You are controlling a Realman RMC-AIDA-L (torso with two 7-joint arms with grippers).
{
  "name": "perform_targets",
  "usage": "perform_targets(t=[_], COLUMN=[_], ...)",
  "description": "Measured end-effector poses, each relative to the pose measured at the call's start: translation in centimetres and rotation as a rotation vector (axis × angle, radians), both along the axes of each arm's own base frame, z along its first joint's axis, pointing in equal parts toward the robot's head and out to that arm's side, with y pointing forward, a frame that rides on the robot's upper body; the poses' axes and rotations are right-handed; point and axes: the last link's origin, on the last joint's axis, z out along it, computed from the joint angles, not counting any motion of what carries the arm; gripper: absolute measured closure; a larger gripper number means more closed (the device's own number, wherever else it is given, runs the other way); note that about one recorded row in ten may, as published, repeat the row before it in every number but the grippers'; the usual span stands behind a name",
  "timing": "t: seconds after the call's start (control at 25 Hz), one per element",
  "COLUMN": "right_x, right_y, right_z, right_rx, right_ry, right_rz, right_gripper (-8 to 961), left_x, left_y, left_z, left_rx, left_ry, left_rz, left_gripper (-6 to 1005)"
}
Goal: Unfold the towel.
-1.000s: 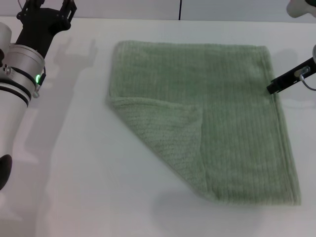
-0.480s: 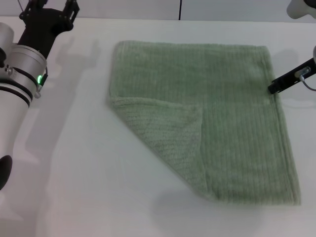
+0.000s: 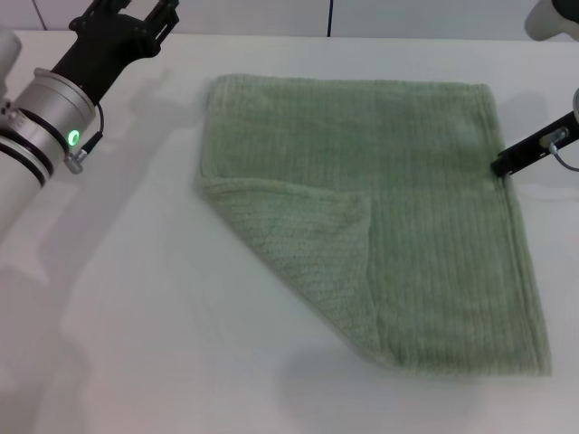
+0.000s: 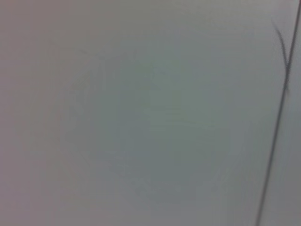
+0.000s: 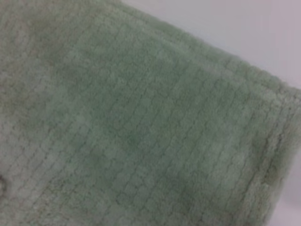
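The pale green towel [image 3: 425, 181] lies flat on the white table [image 3: 136, 298]. Its near-left corner [image 3: 308, 244] is folded over onto it as a triangle. My left gripper [image 3: 129, 11] hangs open and empty over the table's far left, well clear of the towel's far-left corner. At the towel's right edge, about a third of the way down from its far corner, sits my right gripper [image 3: 507, 165], with its black tip at the hem. The right wrist view is filled with the towel's ribbed cloth [image 5: 141, 122] and a hemmed edge.
The left wrist view holds only a pale blank surface crossed by a thin dark line [image 4: 277, 113]. A dark seam [image 3: 329, 18] runs up the wall behind the table. A white object [image 3: 552, 16] sits at the far right corner.
My left arm has swung right, bringing its gripper nearer the towel's far-left corner. The right gripper has stayed in place at the towel's right edge. The towel has not moved.
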Motion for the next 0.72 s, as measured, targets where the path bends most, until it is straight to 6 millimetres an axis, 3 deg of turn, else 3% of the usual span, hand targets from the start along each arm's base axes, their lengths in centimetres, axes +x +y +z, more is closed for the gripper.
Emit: perform_targets(t=[0.2,0.6,0.72], right_x=[0.0,0.0,0.0], right_y=[0.0,0.1,0.1], right_z=[-0.1,-0.1,0.0], right_rx=[-0.003,0.002,0.003], right_ry=[0.002,-0.003,-0.003], right_rz=[0.005,0.01,0.011], right_gripper=[955,955,956], left_x=[0.4,3.0,3.0], left_y=[0.3,1.0,1.0], left_z=[0.6,1.8,1.8], left_rx=[-0.097,-0.394,-0.394], left_ry=[0.009,0.192,0.192], left_rz=[-0.054,-0.185,-0.185], left_gripper=[318,320,320])
